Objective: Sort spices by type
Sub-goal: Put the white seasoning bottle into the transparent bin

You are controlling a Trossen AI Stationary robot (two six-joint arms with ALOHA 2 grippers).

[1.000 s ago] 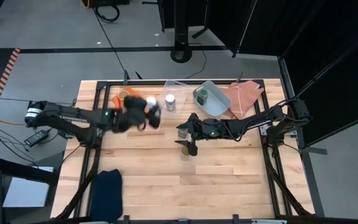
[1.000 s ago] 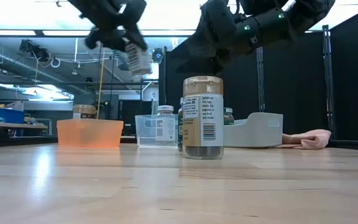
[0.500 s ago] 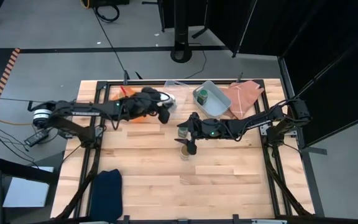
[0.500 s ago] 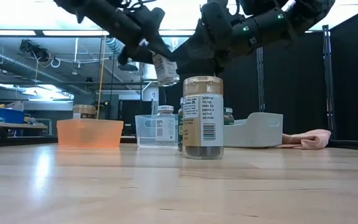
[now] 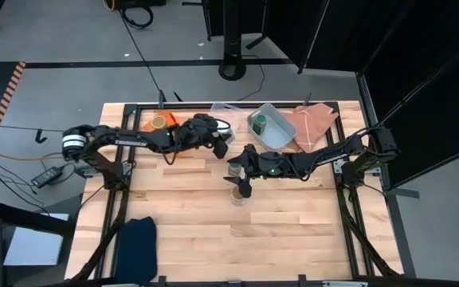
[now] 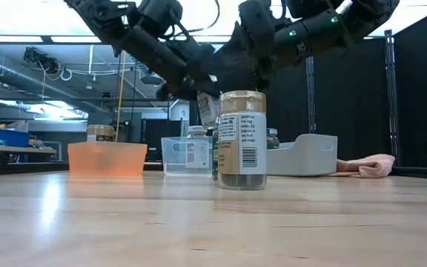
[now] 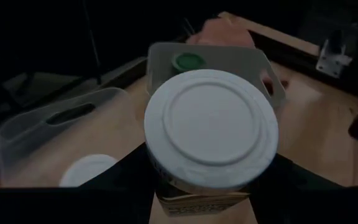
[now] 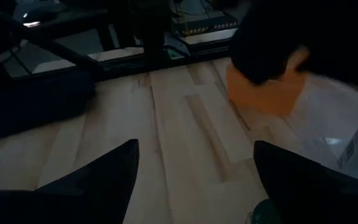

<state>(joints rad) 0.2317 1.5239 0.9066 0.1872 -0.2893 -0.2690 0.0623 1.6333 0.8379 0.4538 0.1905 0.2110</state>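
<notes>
My left gripper (image 5: pixel 220 146) is shut on a white-lidded spice jar (image 7: pixel 210 124) and holds it in the air over the clear tray (image 5: pixel 226 110), close to my right arm. Another white-lidded jar (image 6: pixel 196 147) stands in that clear tray. My right gripper (image 5: pixel 238 175) hangs open over the table's middle. A dark-lidded jar (image 5: pixel 233 168) stands by its fingers; whether they touch it I cannot tell. A tan-topped jar (image 5: pixel 237 194) stands on the wood just nearer. A green-lidded jar (image 5: pixel 258 122) sits in the grey-blue tray (image 5: pixel 279 135), and a tan-topped jar (image 5: pixel 158 121) in the orange tray (image 5: pixel 146 126). My left gripper pinches the white-lidded jar between its two fingers, one on either side of the body just below the lid (image 7: pixel 166 190). The fingers slant down from the table's left. The jar (image 6: pixel 208 110) hangs tilted, lid end toward the wrist, clear of the table and trays.
A pink cloth (image 5: pixel 313 121) lies at the far right beside the grey-blue tray. A dark blue cloth (image 5: pixel 138 237) lies at the near left. Bare wood fills the near half of the table. Black frame rails run along the table's edges.
My left gripper, still shut on the white-lidded jar, has swung from beside the orange tray toward the table's right and come down, close to my right gripper. The jar has stayed tilted and clear of the table. My right gripper has kept its place.
</notes>
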